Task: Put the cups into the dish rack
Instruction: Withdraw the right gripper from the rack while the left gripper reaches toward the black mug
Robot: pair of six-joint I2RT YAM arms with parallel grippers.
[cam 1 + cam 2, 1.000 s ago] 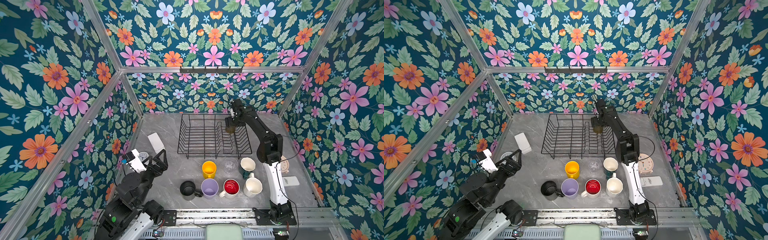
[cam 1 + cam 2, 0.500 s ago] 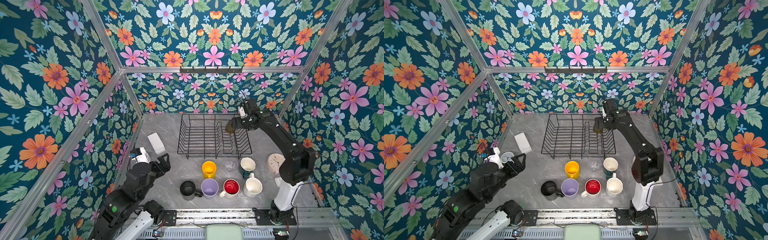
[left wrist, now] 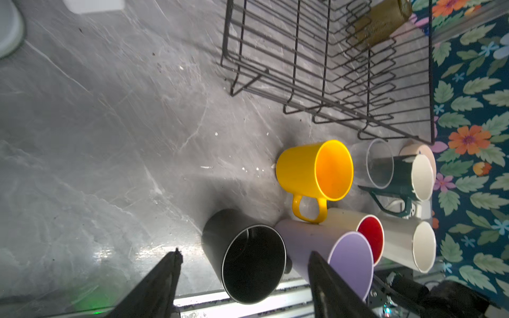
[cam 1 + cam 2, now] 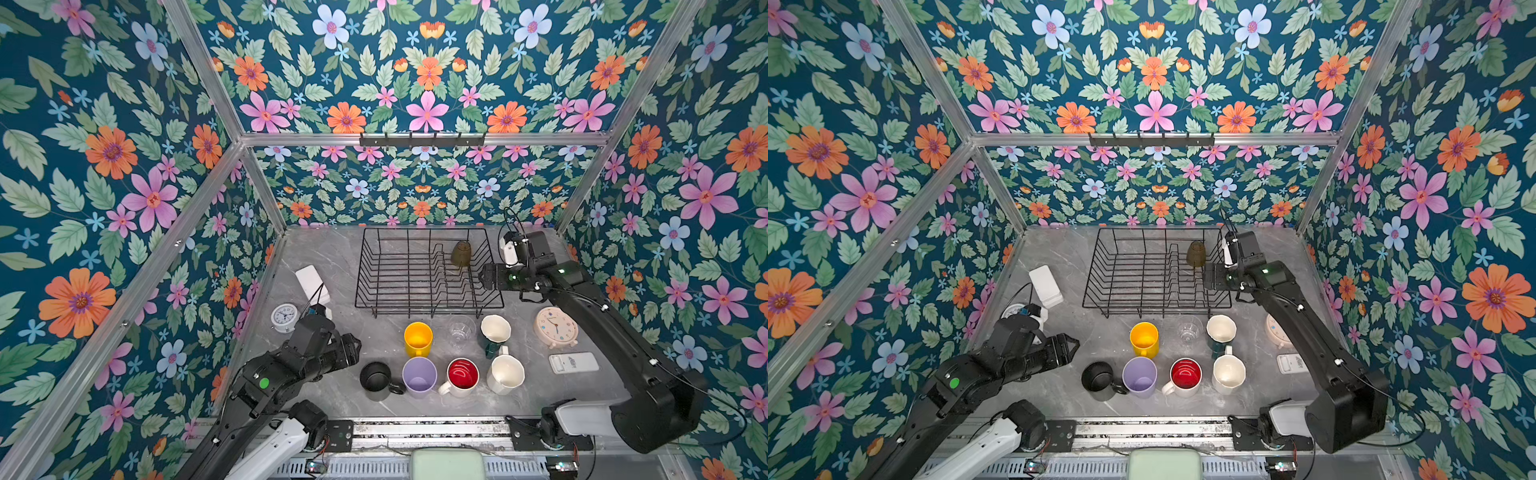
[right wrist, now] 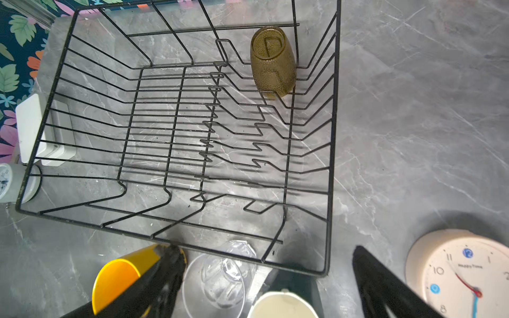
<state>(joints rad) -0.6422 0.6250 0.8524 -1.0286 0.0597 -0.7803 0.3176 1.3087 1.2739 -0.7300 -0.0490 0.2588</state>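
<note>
The black wire dish rack [image 4: 415, 229] stands at the back of the table, with the amber tumbler [image 4: 461, 253] [image 5: 272, 63] upside down in its far right corner. In front of it stand the yellow mug [image 4: 418, 338], clear glass [image 4: 461, 331], dark green mug [image 4: 494, 332], black mug [image 4: 376, 380], lilac tumbler [image 4: 419, 376], white red-inside mug [image 4: 462, 374] and cream mug [image 4: 505, 374]. My left gripper [image 4: 354, 347] [image 3: 245, 252] is open just left of the black mug [image 3: 248, 261], not touching it. My right gripper [image 4: 484, 277] [image 5: 264, 249] hangs open and empty over the rack's near right corner.
A small white alarm clock [image 4: 284, 318] and a flat white box [image 4: 312, 282] sit left of the rack. A cream round clock [image 4: 556, 327] and a small white device [image 4: 573, 362] lie on the right. Floral walls close in the table on three sides.
My left gripper swung right toward the black mug and its jaws narrowed a little. My right gripper drew back from the amber tumbler toward the rack's near right corner.
</note>
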